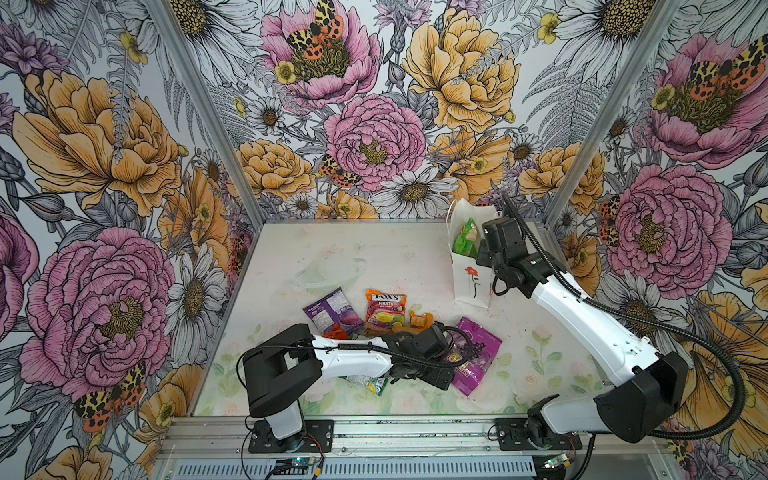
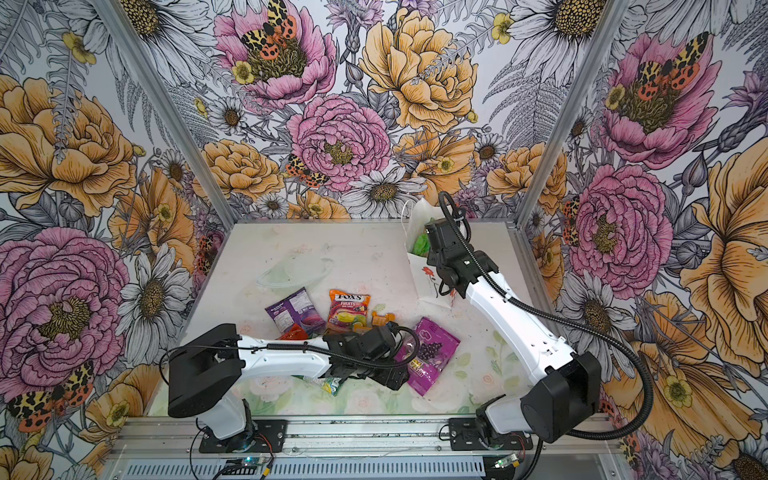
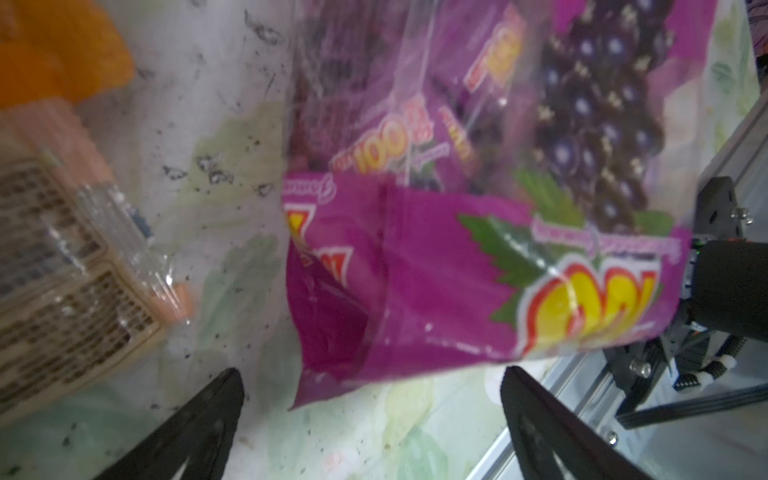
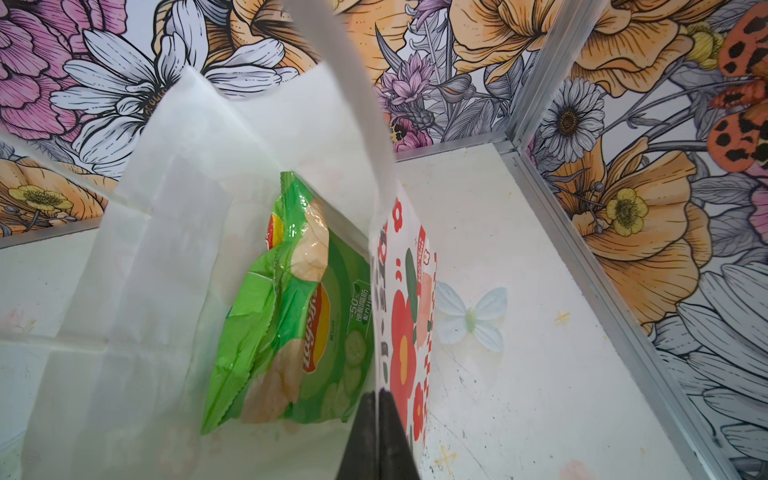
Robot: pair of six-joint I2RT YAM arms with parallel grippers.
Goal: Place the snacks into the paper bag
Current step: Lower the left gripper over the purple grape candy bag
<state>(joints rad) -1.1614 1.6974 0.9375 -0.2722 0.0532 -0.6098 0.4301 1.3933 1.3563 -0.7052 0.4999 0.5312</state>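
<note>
Pinching the side wall of the paper bag (image 4: 187, 208), the right gripper (image 4: 379, 395) is squeezing tight on it. The bag is standing at the back right of the table (image 1: 395, 257), with the green chips bag (image 4: 299, 311) sitting inside. The left gripper (image 3: 370, 370) is holding its fingers wide apart, gripping nothing, with a corner of the purple grape packet (image 3: 457, 249) lying between them. The Fox's candy (image 1: 384, 309) is lying nearby.

Floral-papered walls (image 1: 104, 166) enclose a scuffed white tabletop (image 1: 407, 249), perhaps faintly flower-printed.
</note>
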